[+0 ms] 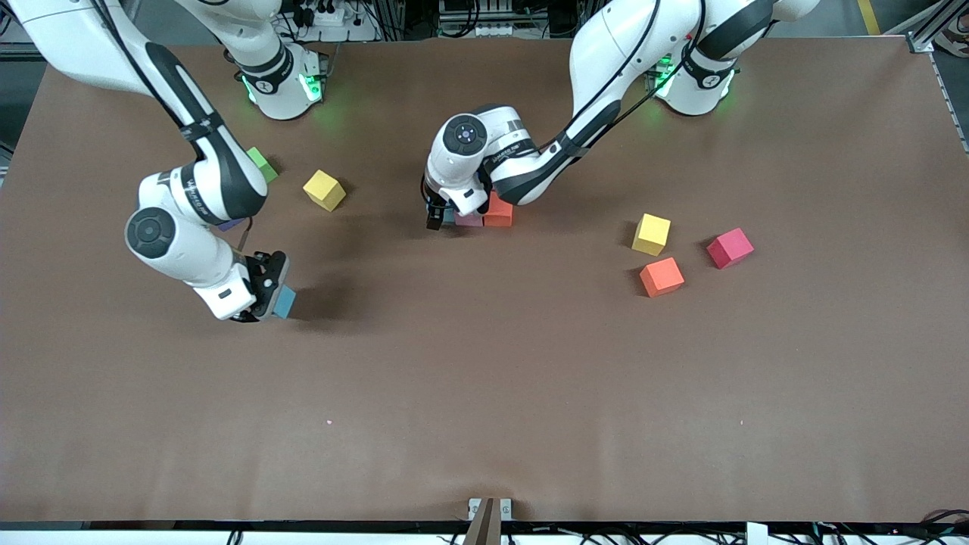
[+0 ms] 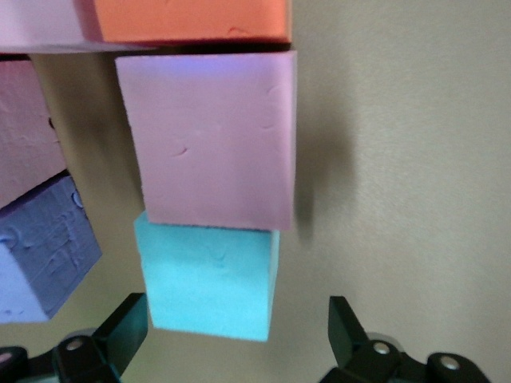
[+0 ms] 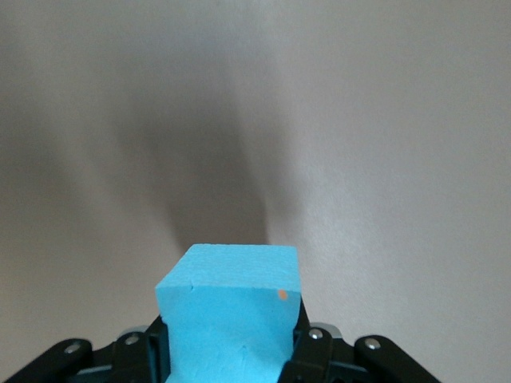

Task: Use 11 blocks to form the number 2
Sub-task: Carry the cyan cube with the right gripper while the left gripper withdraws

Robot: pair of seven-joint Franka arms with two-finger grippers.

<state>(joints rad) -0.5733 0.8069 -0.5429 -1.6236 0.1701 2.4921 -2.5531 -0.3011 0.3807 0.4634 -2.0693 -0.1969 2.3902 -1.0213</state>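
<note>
My left gripper (image 1: 437, 217) (image 2: 234, 331) stands open at a cluster of blocks in the middle of the table. A blue block (image 2: 209, 279) (image 1: 449, 217) lies free between its spread fingers. The blue block touches a pink block (image 2: 209, 140) (image 1: 469, 220), and an orange block (image 2: 192, 20) (image 1: 499, 212) follows in the same row. Beside that row lie a purple block (image 2: 40, 259) and another pink block (image 2: 24, 128). My right gripper (image 1: 274, 297) (image 3: 231, 343) is shut on a second blue block (image 1: 285, 301) (image 3: 231, 311), held over bare table toward the right arm's end.
Loose cubes lie toward the left arm's end: yellow (image 1: 651, 234), orange (image 1: 662, 276) and red (image 1: 730, 247). Toward the right arm's end lie a green cube (image 1: 262, 163), a yellow cube (image 1: 324, 189) and a purple cube (image 1: 231, 224) mostly hidden under the right arm.
</note>
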